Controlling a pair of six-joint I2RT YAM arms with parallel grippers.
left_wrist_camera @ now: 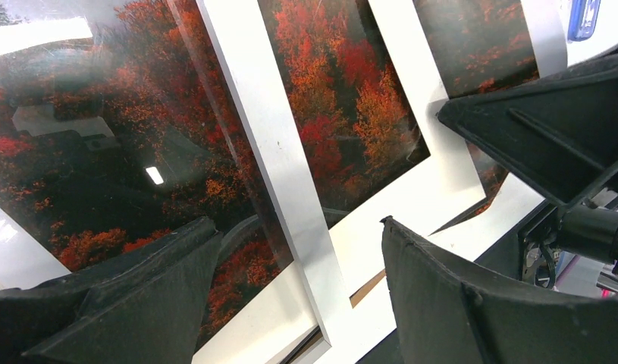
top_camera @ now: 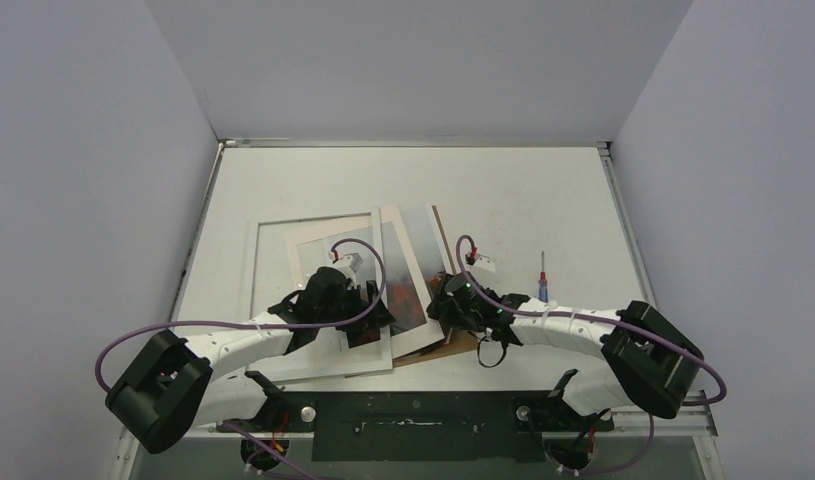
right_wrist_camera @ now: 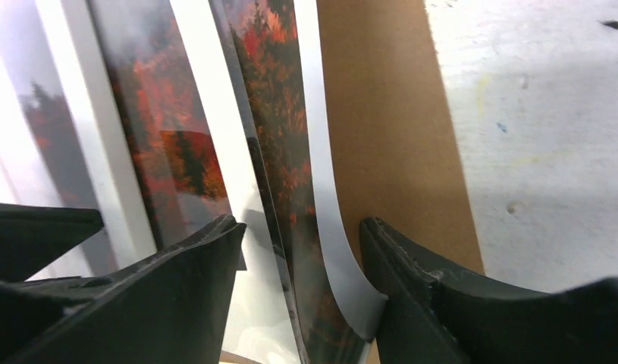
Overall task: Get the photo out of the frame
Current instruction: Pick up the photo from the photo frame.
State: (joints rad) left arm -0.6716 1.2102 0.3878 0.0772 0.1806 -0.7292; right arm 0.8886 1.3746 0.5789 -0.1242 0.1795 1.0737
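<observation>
The frame (top_camera: 268, 240) lies flat left of centre, and its white strip (left_wrist_camera: 279, 152) runs between my left gripper's fingers. The photo (top_camera: 415, 240), grey sky over orange-red trees, lies skewed across the frame's right side. My left gripper (top_camera: 368, 315) (left_wrist_camera: 296, 222) hovers open over the strip's near corner, gripping nothing. My right gripper (top_camera: 445, 300) (right_wrist_camera: 299, 221) stands open astride the photo's near right edge (right_wrist_camera: 279, 152). The photo's white margin (right_wrist_camera: 328, 212) curls up against the right finger (right_wrist_camera: 427, 296); the left finger is apart from it.
A brown backing board (right_wrist_camera: 389, 114) (top_camera: 453, 347) lies under the photo's right edge. A small red-and-blue screwdriver (top_camera: 543, 283) lies on the white table (top_camera: 543, 190) to the right. Grey walls close in three sides.
</observation>
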